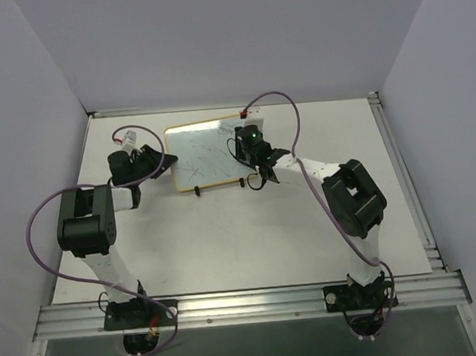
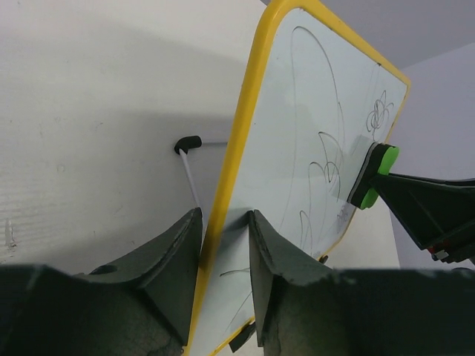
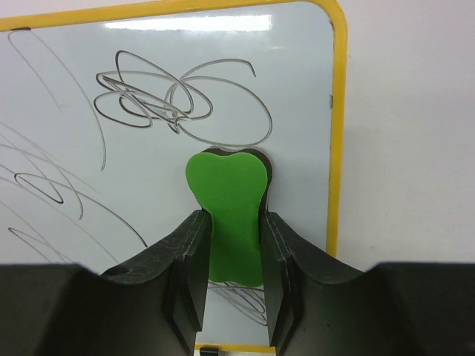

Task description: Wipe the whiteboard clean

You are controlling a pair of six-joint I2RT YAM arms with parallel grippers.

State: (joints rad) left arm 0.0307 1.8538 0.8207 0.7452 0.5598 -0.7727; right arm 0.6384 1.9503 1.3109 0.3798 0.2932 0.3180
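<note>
The whiteboard (image 1: pixel 205 152) has a yellow frame and dark scribbles, and lies at the back middle of the table. My left gripper (image 1: pixel 168 160) is closing on its left edge. In the left wrist view the fingers straddle the yellow frame (image 2: pixel 236 152), with the gripper (image 2: pixel 224 216) not yet pinching it. My right gripper (image 1: pixel 249 146) is shut on a green eraser (image 3: pixel 226 211) and presses it on the board (image 3: pixel 297 89) near its right edge, just below a loop scribble (image 3: pixel 178 100). The eraser (image 2: pixel 373 176) also shows against the board in the left wrist view.
Two black feet (image 1: pixel 196 189) stick out on the board's near edge. A black-tipped support rod (image 2: pixel 187 144) shows behind the board. Aluminium rails run along the table's right side (image 1: pixel 403 173) and front (image 1: pixel 248 302). Walls enclose left, back and right.
</note>
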